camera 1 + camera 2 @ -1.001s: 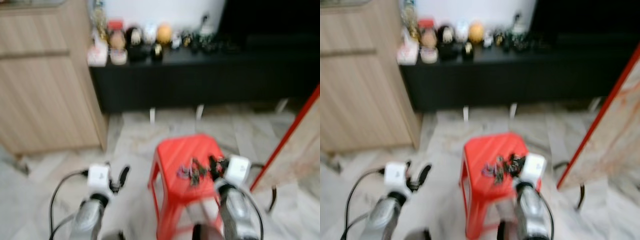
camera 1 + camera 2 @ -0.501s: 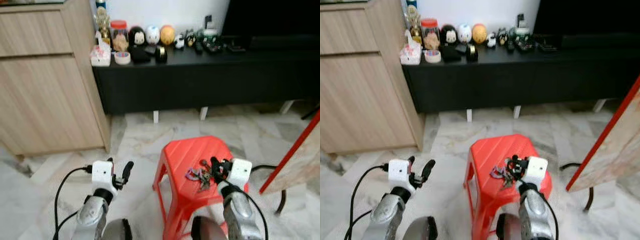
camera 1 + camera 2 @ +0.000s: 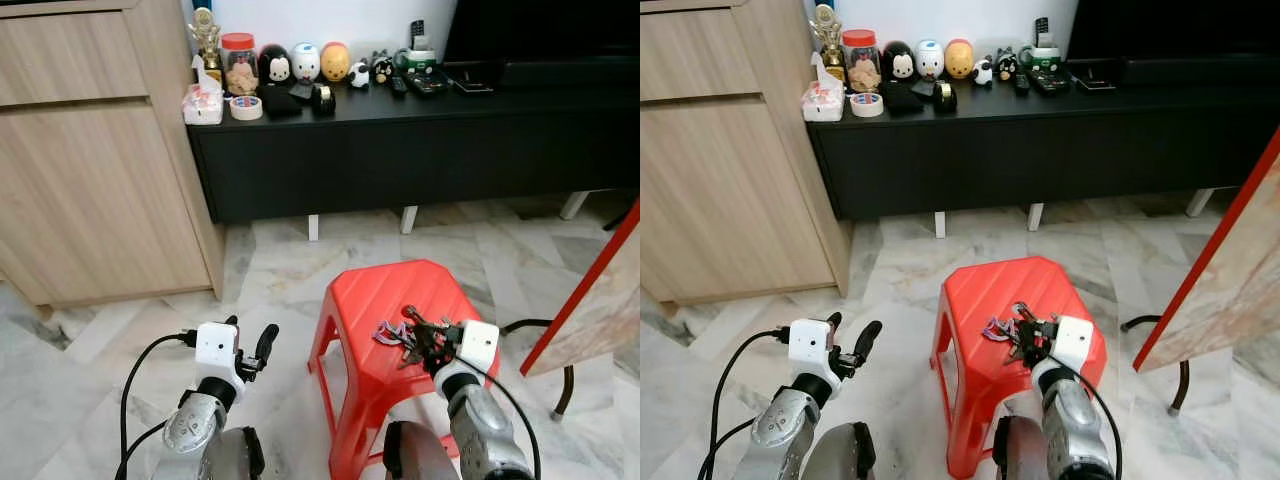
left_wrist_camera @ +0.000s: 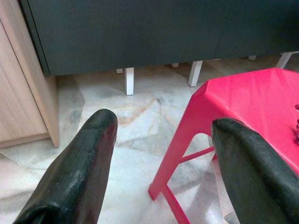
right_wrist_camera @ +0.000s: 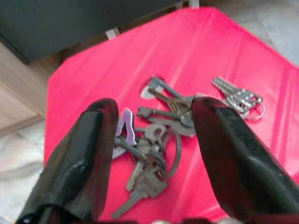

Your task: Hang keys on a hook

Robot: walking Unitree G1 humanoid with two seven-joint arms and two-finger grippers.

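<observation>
Right gripper (image 5: 154, 140) over the top of a red stool (image 3: 375, 300), fingers (image 5: 93, 154) spread wide, one on either side of a bunch of keys (image 5: 156, 135) — not pinching them, whether touching cannot be told. Keys flat on the stool's top: several silver ones on a ring with a purple tag (image 5: 127, 126), and a smaller set (image 5: 236, 97) lying a little apart on the same red surface. From the head views, the right gripper (image 3: 430, 340) low at the near right part of the stool top, white wrist block just behind, silver arm below.

Left gripper (image 4: 159, 163) beside the stool, apart from it, above the marble floor (image 3: 270, 280); fingers (image 4: 79, 168) spread, holding nothing. In the head views, left gripper (image 3: 250, 345) to the left of the stool, black cable looping from the wrist.

Beyond the stool, a long low black worktop (image 3: 400, 150) on white feet against the wall — on it a roll of tape (image 3: 245, 107), a jar with a red lid (image 3: 238, 62), a small trophy (image 3: 205, 25), round figurines and remote controls. A wooden cabinet (image 3: 90, 150) at the left, touching the worktop's end. A red-edged board (image 3: 600, 290) leaning at the far right.
</observation>
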